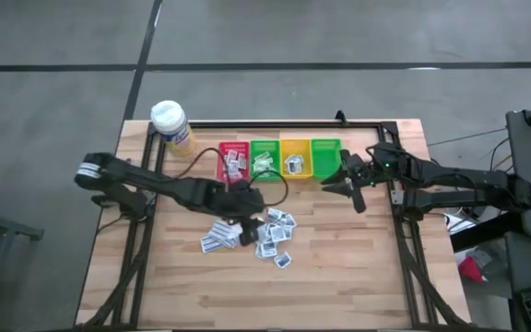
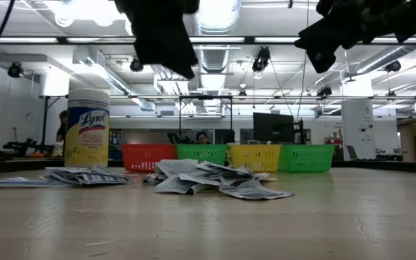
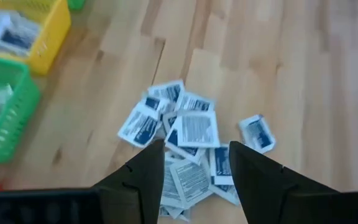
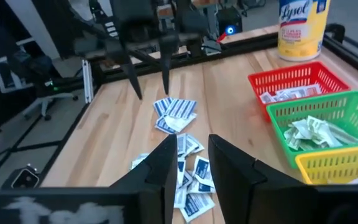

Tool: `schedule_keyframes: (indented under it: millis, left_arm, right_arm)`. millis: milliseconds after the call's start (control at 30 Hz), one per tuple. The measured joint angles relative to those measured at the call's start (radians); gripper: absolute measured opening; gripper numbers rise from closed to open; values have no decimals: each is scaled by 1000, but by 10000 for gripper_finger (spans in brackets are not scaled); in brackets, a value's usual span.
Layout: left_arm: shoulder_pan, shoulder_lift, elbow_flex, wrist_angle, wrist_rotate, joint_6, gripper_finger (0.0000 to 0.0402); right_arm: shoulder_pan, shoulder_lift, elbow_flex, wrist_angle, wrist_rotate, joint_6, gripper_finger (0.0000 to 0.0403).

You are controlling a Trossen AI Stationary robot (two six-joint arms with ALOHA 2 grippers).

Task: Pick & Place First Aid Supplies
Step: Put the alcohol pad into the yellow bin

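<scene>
The first aid supplies, small flat white sachets with blue and grey print, lie in a loose heap [image 1: 273, 232] on the wooden table, with a second small cluster [image 1: 218, 238] to its left. The heap also shows in the left wrist view [image 3: 188, 127], the right wrist view [image 4: 178, 115] and the low view [image 2: 208, 179]. My left gripper [image 1: 247, 210] [image 3: 194, 167] hovers open high above the heap and holds nothing. My right gripper [image 1: 348, 184] [image 4: 193, 155] is open and empty, raised beside the right-hand green bin [image 1: 325, 157].
Four small bins stand in a row toward the far edge: red [image 1: 233, 161], green [image 1: 265, 159], yellow [image 1: 294, 157] and the second green one; sachets lie in the first three. A white-capped yellow bottle [image 1: 171, 124] stands at the far left corner. Bare wood lies near the heap [image 1: 339, 267].
</scene>
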Motion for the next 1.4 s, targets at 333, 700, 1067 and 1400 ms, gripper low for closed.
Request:
schedule_keyframes:
  millis: [333, 700, 1067, 1400]
  left_arm:
    - [-4, 102, 14, -3, 2, -7, 175]
    - [-10, 176, 12, -29, 5, -62, 175]
    - [-22, 220, 11, -48, 8, -115, 175]
    - [-26, 246, 10, -57, 27, -126, 175]
  right_arm:
    - [0, -110, -54, -2, 0, -5, 68]
    - [0, -117, -55, -2, 0, -22, 85]
    - [0, -116, -55, -4, 0, -35, 85]
    - [0, -115, -55, -4, 0, -57, 68]
